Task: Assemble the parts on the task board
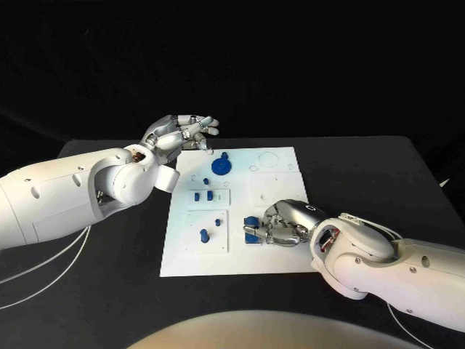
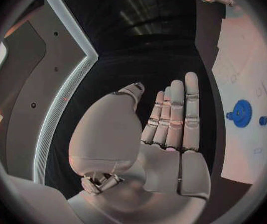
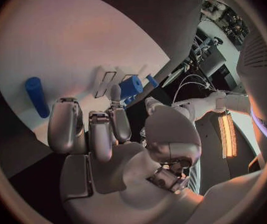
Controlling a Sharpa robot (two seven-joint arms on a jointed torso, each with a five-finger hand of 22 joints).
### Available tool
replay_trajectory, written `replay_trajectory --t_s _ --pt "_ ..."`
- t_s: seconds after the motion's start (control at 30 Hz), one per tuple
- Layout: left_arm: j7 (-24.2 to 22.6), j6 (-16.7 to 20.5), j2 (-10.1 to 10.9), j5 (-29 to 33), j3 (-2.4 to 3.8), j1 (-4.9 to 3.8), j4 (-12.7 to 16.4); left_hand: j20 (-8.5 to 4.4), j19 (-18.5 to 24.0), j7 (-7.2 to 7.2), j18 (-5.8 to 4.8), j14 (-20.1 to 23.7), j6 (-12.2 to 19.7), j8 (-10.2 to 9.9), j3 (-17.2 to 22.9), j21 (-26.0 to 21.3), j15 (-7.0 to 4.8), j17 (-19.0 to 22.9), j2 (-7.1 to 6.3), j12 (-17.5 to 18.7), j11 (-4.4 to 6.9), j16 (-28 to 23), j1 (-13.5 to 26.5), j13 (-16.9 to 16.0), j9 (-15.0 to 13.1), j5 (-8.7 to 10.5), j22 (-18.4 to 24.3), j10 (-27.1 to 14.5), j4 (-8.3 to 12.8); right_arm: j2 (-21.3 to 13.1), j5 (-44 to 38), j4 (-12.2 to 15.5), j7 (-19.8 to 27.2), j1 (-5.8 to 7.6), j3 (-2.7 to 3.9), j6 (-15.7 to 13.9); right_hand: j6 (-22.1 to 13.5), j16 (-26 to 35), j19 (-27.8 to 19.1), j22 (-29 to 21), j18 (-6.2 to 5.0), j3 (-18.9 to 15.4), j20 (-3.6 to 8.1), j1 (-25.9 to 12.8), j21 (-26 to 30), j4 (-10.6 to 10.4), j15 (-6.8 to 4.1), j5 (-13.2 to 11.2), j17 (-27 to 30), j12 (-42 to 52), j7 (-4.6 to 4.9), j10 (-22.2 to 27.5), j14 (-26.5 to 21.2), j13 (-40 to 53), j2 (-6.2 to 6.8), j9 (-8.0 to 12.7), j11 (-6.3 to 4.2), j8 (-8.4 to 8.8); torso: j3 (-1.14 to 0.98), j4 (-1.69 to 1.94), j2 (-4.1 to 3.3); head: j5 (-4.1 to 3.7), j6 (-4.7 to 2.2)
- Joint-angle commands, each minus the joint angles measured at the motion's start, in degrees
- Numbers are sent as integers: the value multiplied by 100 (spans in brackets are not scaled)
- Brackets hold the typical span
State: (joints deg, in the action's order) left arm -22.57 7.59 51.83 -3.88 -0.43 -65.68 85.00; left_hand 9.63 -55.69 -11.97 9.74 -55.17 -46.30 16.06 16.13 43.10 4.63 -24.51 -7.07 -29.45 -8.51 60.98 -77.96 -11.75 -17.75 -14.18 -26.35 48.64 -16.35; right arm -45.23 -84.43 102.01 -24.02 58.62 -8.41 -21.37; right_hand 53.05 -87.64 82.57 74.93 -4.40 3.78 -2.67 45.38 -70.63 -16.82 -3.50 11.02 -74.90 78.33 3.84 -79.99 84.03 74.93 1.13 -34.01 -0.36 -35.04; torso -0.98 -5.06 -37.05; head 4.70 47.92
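Observation:
The white task board (image 1: 264,251) lies in the middle of the black table. A blue gear (image 1: 221,166) stands near its far edge, also seen from the left wrist as the gear (image 2: 240,113). Small blue parts (image 1: 202,195) stand in a row at the board's left-middle, and another part (image 1: 205,235) lies nearer. My right hand (image 1: 282,224) hovers over the board's right-middle, its thumb and a finger closed round a short blue part (image 3: 131,86). A blue cylinder (image 3: 36,95) lies loose beside that hand. My left hand (image 1: 182,133) hovers by the board's far left corner, fingers straight, holding nothing.
Black table (image 1: 379,174) surrounds the board on every side. My left forearm (image 1: 75,196) stretches over the table's left part, with white cables (image 1: 44,280) hanging under it. Empty slots (image 3: 105,82) are outlined on the board ahead of my right hand.

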Motion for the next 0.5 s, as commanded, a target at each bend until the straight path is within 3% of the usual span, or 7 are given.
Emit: replay_trajectory --t_s 0.03,0.1,0.2,0.33,0.5 --pt "-38 -86 1 -29 2 -1 10 27 5 -11 70 40 30 40 -41 -27 -6 8 56 -25 3 20 -18 -5 -3 -4 9 -43 -7 -60 -138 58 198 -4 2 64 -24 9 17 558 35 -15 33 365 -2 13 -43 300 -780 3 -15 -36 454 159 -1 -9 1 5 -1 7 -3 3 -9" --pt "-38 -84 5 -29 2 -1 11 27 5 -11 70 40 30 40 -41 -27 -6 8 56 -25 3 20 -18 -5 -3 -4 9 -43 -7 -97 -138 88 257 -3 2 71 -18 6 25 572 38 12 37 659 -7 31 -50 505 -793 14 -21 -58 457 188 32 -13 -6 6 -3 3 -5 8 -8" --pt "-38 -80 12 -29 2 -1 16 27 5 -11 70 40 30 40 -41 -27 -6 8 56 -25 3 20 -18 -5 -3 -4 9 -43 -7 -152 -133 148 347 -2 2 118 -8 -3 43 603 45 62 49 1143 -28 47 -60 523 -822 26 -34 -87 463 229 97 -14 -19 15 -2 -2 -11 17 -7" --pt "-39 -78 14 -29 2 -1 17 27 5 -11 70 40 30 40 -41 -27 -6 8 56 -25 3 20 -18 -5 -3 -4 9 -43 -7 -185 -137 189 391 -2 3 188 0 -11 61 633 52 150 52 1513 -47 36 -64 83 -851 23 -36 -104 469 255 96 -2 -22 41 -3 -5 -7 20 -8" --pt "-38 -78 15 -29 2 -1 20 29 4 -13 70 44 36 42 -46 -31 -4 10 72 -33 2 28 -10 -6 -2 -5 11 -49 -11 -203 -141 176 379 -2 3 236 2 -13 65 641 52 210 53 1665 -45 55 -65 46 -857 24 -38 -111 470 268 110 5 -23 55 -3 5 -10 21 1"
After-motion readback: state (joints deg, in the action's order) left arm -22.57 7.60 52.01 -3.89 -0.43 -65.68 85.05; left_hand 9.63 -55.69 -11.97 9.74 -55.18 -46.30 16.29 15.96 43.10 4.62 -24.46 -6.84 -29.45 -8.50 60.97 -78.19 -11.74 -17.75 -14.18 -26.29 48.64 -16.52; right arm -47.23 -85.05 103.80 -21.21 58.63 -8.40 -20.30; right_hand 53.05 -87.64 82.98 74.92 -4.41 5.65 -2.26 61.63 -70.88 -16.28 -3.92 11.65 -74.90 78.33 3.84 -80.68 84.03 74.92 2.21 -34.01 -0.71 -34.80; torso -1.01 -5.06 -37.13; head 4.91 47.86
